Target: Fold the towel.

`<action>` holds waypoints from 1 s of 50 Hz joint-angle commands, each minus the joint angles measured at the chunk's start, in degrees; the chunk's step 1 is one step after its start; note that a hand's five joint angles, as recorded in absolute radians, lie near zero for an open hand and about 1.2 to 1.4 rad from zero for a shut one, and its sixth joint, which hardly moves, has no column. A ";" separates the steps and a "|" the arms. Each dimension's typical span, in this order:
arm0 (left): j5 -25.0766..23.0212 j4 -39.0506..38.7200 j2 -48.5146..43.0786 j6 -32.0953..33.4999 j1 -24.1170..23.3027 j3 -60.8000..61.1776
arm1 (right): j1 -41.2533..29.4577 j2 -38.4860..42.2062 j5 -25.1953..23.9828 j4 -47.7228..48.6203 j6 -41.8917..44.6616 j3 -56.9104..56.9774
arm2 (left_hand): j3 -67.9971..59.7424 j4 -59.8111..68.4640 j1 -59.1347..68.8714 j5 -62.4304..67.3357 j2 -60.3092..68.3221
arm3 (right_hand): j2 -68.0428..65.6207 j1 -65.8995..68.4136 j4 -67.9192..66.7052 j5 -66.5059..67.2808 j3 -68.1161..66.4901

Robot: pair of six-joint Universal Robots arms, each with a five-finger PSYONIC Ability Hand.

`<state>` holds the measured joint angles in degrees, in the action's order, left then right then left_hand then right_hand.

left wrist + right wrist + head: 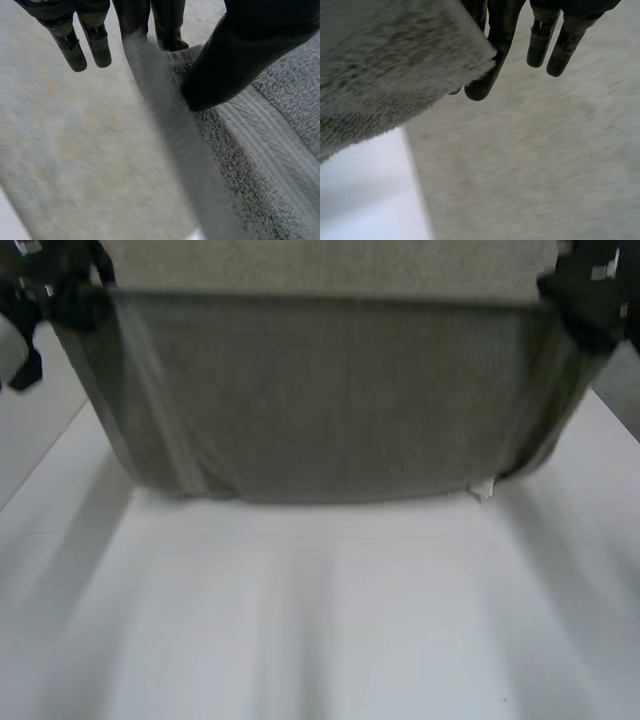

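Note:
A grey towel (pixel 330 400) is held up off the white table (pixel 320 620), stretched wide between my two hands. My left hand (pixel 60 290) grips its upper left corner and my right hand (pixel 590 300) its upper right corner. The cloth hangs between them, and its lower edge carries a small white tag (pixel 483 490). In the left wrist view the thumb (pixel 240 55) pinches the towel's edge (pixel 165 100) against the fingers. By the right hand (pixel 500 30), a towel corner (pixel 385 65) is pinched against the fingers.
A lighter band of towel (pixel 320 265) shows beyond the lifted edge. Bare white table (pixel 365 200) lies beside the cloth under the right hand and across the near half of the head view.

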<state>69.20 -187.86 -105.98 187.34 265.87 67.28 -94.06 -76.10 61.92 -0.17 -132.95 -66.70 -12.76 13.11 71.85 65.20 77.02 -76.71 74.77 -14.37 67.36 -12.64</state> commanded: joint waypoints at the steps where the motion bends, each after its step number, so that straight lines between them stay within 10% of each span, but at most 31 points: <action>1: 4.11 -0.31 -1.16 -0.31 -2.19 -11.47 | -2.89 -0.90 2.25 1.93 -7.74 10.80 | 2.76 -3.11 8.15 4.80 2.98 | -3.29 5.23 4.37 2.64 2.64; 26: -10.03 0.48 17.27 -0.57 5.35 23.75 | 1.07 -12.06 -6.20 -6.07 -14.97 -20.93 | 2.76 -3.11 8.15 4.80 2.98 | -3.29 5.23 4.37 2.64 2.64; 38: -16.72 7.07 31.45 -0.48 11.69 33.71 | 13.01 -22.86 -21.92 -21.00 -14.36 -27.26 | 2.76 -3.11 8.15 4.80 2.98 | -3.29 5.23 4.37 2.64 2.64; 50: -19.72 7.60 26.20 -0.49 13.01 34.59 | 14.26 -12.70 -21.94 -22.68 -4.09 -26.38 | 2.76 -3.11 8.15 4.80 2.98 | -3.29 5.23 4.37 2.64 2.64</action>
<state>49.26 -179.67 -74.46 186.75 279.26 102.25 -78.05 -97.35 37.86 -22.91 -142.85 -94.09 -12.76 13.11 71.85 66.31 77.33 -76.71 74.77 -14.37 68.42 -12.64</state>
